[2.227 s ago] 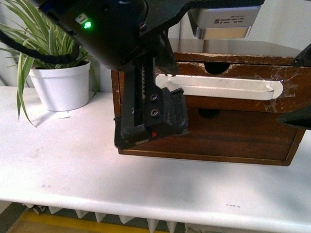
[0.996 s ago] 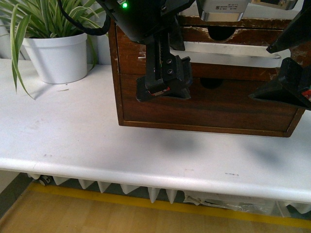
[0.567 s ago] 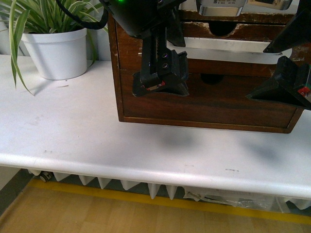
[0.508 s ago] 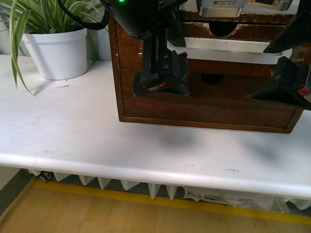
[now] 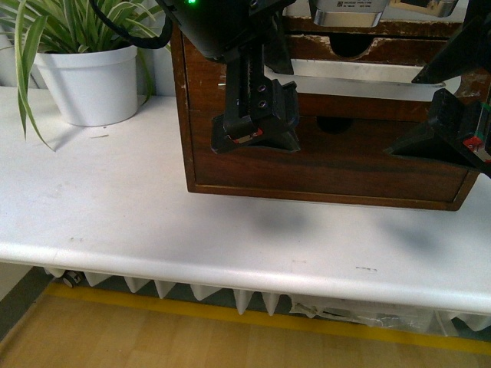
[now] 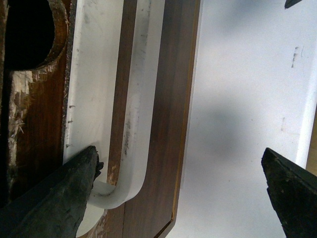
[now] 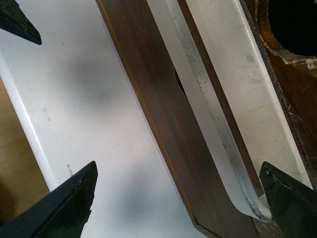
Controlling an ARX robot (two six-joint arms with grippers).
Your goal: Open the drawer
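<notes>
The drawer [image 5: 368, 109] is the upper one of a dark brown wooden cabinet, with a half-round notch [image 5: 349, 50], chipped edges and a long white handle [image 5: 360, 81]. It looks shut. My left gripper [image 5: 257, 107] is open at the handle's left end. In the left wrist view one finger [image 6: 74, 183] touches the handle's bend [image 6: 131, 124] and the other finger [image 6: 292, 191] hangs over the table. My right gripper [image 5: 449, 92] is open at the handle's right end. In the right wrist view one finger [image 7: 290, 198] sits beside the handle's end [image 7: 218, 129].
The plain lower drawer [image 5: 330, 165] without a handle sits below. A white pot with a striped plant [image 5: 84, 80] stands left of the cabinet. The white table [image 5: 153, 222] runs to its front edge, with floor below.
Since two seconds ago the view has shifted, and both grippers have closed in on the handle's ends. In the last half second hardly anything has moved.
</notes>
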